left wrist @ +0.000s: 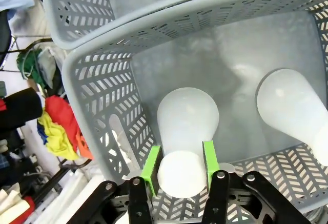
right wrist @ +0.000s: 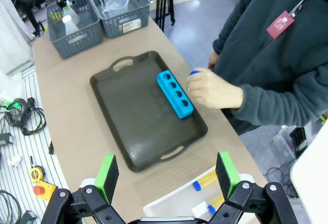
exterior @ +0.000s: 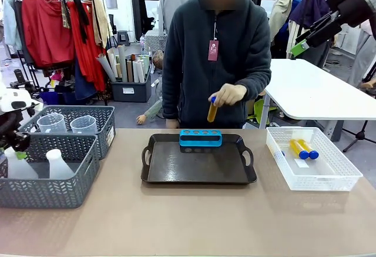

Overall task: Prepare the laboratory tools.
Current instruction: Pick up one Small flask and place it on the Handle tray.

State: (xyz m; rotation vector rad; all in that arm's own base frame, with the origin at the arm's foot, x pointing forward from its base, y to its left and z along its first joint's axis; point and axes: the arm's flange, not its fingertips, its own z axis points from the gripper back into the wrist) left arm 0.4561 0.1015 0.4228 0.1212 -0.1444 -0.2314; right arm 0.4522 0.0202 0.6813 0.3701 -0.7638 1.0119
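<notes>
Two translucent white conical flasks stand in the near grey basket. My left gripper reaches down into that basket, its green pads pressed on both sides of one flask's neck. The other flask stands beside it. Two clear measuring jugs sit in the far grey basket. The person's hand holds an amber tube with a blue cap above the blue rack. My right gripper hangs open high over the table's right side.
The blue rack lies at the back of the dark handled tray in the table's middle. A white basket at the right holds more amber tubes. Bare tabletop runs along the front edge.
</notes>
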